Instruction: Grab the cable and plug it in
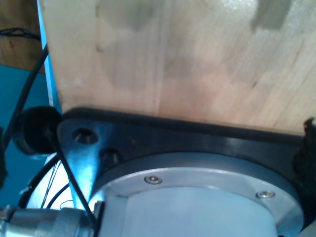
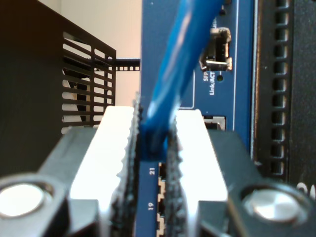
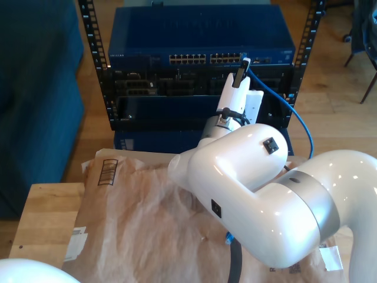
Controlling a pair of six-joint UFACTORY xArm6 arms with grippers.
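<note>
a: where is the cable now?

b: my second gripper is pinching it tight between its pads, close to the plug end. it is right up at the blue switch in the rack. in the exterior view the rest of the cable loops away toward four o'clock from the gripper.

a: and the other one?

b: the first wrist view looks at a wooden board and a black base plate. my first gripper is spread.

a: what could go wrong?

b: i think the plug could miss its port and bump the blue face. the cable might also slip in the pads if i push crooked.
</note>
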